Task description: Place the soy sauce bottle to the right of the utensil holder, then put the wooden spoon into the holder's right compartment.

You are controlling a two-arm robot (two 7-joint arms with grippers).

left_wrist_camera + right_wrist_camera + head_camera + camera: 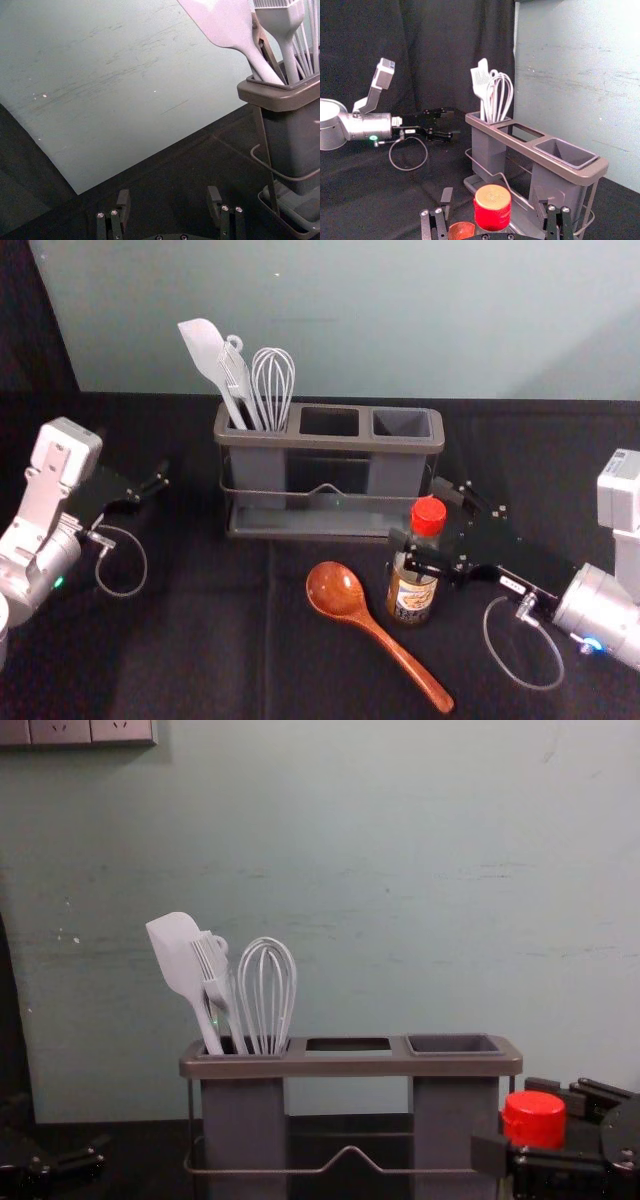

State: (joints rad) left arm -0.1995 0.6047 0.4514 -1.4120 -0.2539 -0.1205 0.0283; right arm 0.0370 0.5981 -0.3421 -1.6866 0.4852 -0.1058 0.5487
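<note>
The soy sauce bottle (412,595), red-capped, stands upright before the utensil holder's (330,440) right part. My right gripper (420,513) is open around its upper part, a finger on each side. In the right wrist view the red cap (492,207) sits between the spread fingers of the right gripper (492,200), with gaps. The wooden spoon (370,625) lies left of the bottle, bowl toward the holder. The holder's right compartment (455,1045) is empty. My left gripper (150,485) hangs idle left of the holder; in its wrist view the left gripper (168,202) is open and empty.
A white spatula (178,960), a brush (215,975) and a whisk (267,990) stand in the holder's left compartment. A pale wall (350,330) rises behind the black-covered table (200,640).
</note>
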